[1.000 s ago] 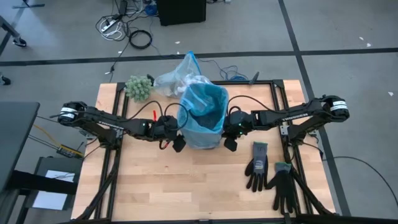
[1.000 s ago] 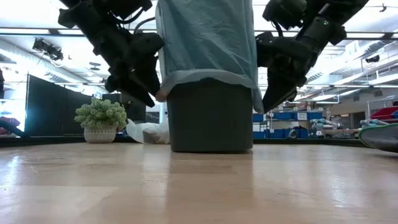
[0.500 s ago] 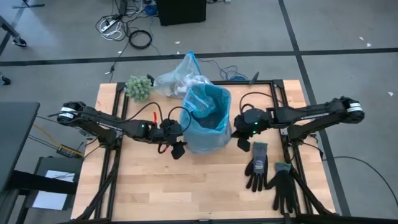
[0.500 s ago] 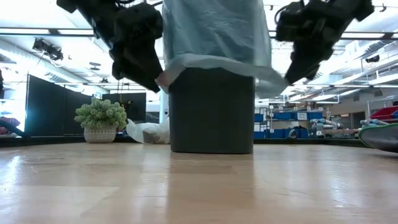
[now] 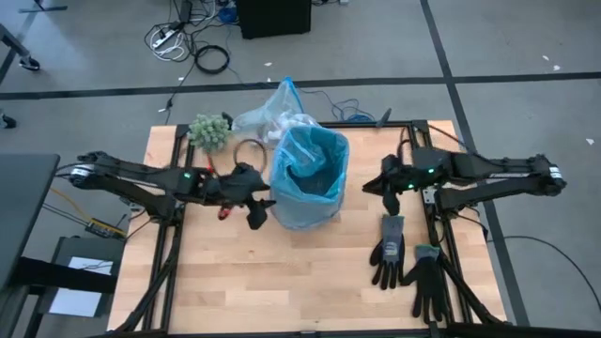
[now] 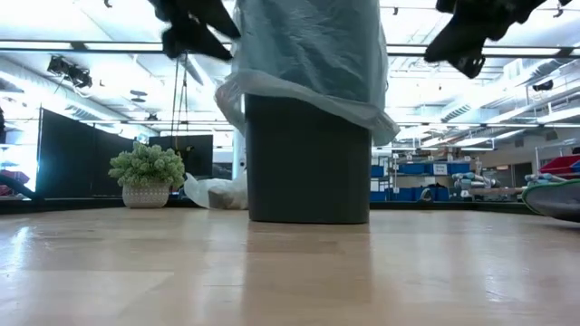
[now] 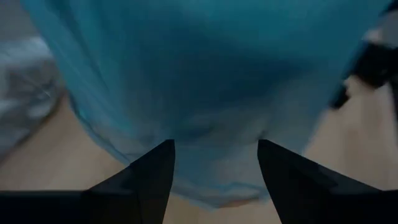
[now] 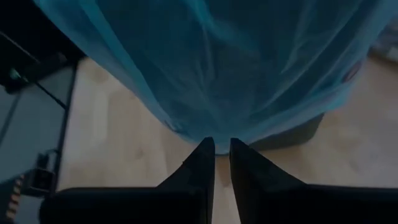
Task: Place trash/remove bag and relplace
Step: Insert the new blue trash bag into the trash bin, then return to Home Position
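Moved since a second ago: both arms have backed off the bin (image 6: 308,158); they were hugging its sides at the blue liner's hem, now they sit out to either side, and the right one got farther away.

Left gripper (image 5: 254,199): just beside the bin on its left, fingers (image 7: 152,171) spread wide with nothing between them, pointed at the blue plastic.

Right gripper (image 5: 390,180): off to the bin's right, clear of it, jaws only a narrow slit apart and holding nothing that I can see.

Blue liner (image 5: 310,174): draped over the bin's rim, hem flopped down the outside, lower on the right than the left in the low view.

Grey-white bag (image 5: 258,120): lying behind the bin, touching or nearly so, next to the green plant (image 5: 210,131). Looks like it's got stuff in it, so probably the old one.

Gloves (image 5: 404,258): on the table right of the bin, toward the front edge.

What could bite: that hem looks loose and lopsided, nothing's pinning it, so I'd guess the liner slides into the bin once trash lands in it. Left fingers sit close enough to snag the plastic on the next swing and drag it off.
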Controlling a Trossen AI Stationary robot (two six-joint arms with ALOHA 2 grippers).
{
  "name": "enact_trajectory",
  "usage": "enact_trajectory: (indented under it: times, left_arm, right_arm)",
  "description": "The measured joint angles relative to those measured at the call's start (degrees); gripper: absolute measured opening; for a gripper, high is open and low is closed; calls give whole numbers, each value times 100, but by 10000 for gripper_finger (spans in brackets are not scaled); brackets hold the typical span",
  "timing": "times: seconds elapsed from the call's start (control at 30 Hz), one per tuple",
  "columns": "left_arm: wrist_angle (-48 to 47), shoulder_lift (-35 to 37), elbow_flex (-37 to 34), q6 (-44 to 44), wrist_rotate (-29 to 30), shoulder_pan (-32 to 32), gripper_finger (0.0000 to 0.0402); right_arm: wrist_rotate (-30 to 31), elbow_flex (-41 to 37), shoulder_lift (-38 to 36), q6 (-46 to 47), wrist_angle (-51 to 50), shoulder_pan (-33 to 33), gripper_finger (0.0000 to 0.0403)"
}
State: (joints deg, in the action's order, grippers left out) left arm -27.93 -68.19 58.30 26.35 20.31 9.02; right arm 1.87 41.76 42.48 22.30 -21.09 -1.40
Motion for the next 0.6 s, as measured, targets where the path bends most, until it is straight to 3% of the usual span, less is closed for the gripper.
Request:
enact_trajectory:
  times: [0.23, 0.43, 0.6]
  left_arm:
    - [-575, 812, 422, -376, 153, 0, 240]
    - [-1635, 1268, 839, -1135, 640, 0, 240]
    - [-1299, 1714, 992, -1350, 933, 2, 240]
  right_arm:
    - [0, 102, -874, -6, 27, -121, 40]
    - [-17, 536, -1347, -1365, 13, -99, 8]
    - [176, 848, -1606, -2066, -213, -99, 6]
